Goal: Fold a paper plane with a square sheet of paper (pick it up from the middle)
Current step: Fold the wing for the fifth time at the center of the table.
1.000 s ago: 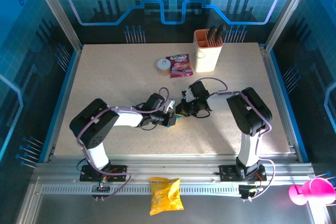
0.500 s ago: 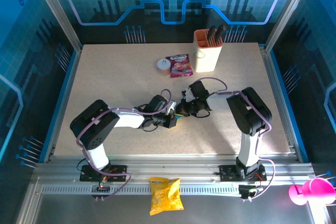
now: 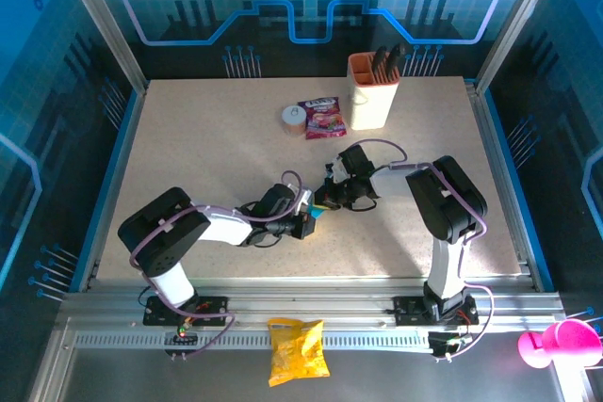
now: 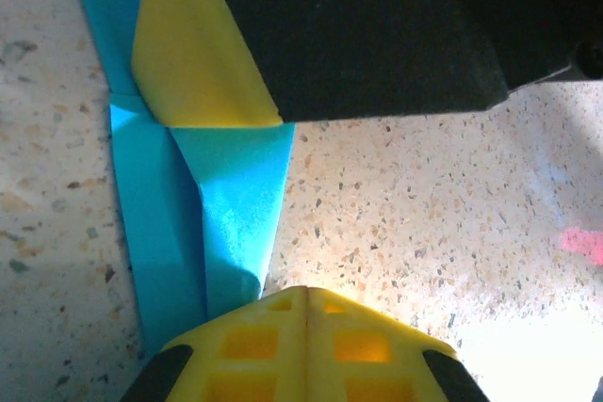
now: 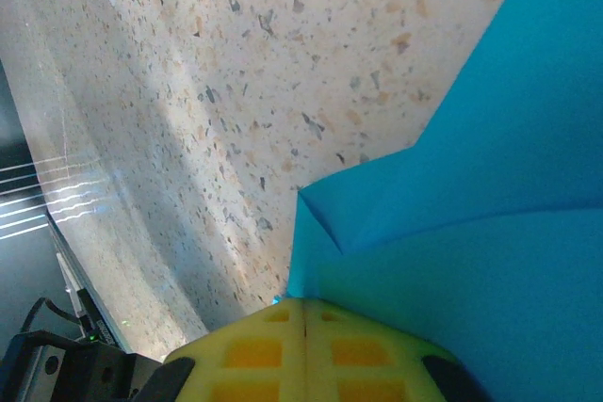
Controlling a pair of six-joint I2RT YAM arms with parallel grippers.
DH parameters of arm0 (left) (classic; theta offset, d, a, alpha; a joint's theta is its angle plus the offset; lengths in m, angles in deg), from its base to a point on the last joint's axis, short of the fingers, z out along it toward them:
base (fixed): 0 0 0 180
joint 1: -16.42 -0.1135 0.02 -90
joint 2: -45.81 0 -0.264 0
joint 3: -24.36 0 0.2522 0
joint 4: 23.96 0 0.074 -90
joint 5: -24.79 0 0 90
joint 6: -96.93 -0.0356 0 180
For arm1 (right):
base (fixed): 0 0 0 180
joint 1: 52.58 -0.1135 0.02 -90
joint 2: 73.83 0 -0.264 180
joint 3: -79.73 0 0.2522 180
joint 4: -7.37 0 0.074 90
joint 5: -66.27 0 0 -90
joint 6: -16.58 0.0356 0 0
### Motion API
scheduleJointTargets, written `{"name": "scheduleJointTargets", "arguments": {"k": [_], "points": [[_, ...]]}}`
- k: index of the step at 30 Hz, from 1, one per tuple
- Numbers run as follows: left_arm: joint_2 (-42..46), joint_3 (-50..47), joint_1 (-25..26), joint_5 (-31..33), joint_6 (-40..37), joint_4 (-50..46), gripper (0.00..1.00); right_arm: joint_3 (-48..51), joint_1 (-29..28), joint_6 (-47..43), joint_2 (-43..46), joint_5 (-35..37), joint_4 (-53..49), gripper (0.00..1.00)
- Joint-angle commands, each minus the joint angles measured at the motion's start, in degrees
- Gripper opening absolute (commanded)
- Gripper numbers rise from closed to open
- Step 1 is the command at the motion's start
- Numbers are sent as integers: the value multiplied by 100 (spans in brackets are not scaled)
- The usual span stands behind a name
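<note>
The cyan-blue square sheet of paper lies folded and creased flat on the speckled table; whether it forms a paper plane I cannot tell. From above just a sliver of the paper peeks out between the two grippers. My left gripper is shut, its yellow fingers resting at the paper's near end. My right gripper is also shut, its tips pressed down on the folded paper. In the top view the left gripper and right gripper nearly touch mid-table.
A beige holder cup with dark tools stands at the back. A pink-red packet and a small tape roll lie beside it. A yellow snack bag sits on the front rail, a pink object at the far right.
My left gripper has slid a little toward the near edge along the paper, and its arm has shifted left. The right arm has hardly moved.
</note>
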Motion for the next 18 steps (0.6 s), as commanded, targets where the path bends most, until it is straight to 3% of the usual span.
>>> {"name": "scheduleJointTargets", "arguments": {"k": [1, 6, 13, 18], "points": [[-88, -594, 195, -261, 378, -979, 0, 434, 114, -93, -702, 1405, -1199, 0], [149, -1027, 245, -23, 747, -845, 0, 447, 131, -82, -714, 1417, -1190, 0], [495, -1409, 458, 461, 1528, -1451, 0, 447, 140, -63, -695, 1389, -1182, 0], [1739, -1641, 477, 603, 1718, -1735, 0, 485, 140, -38, -668, 1328, -1113, 0]]}}
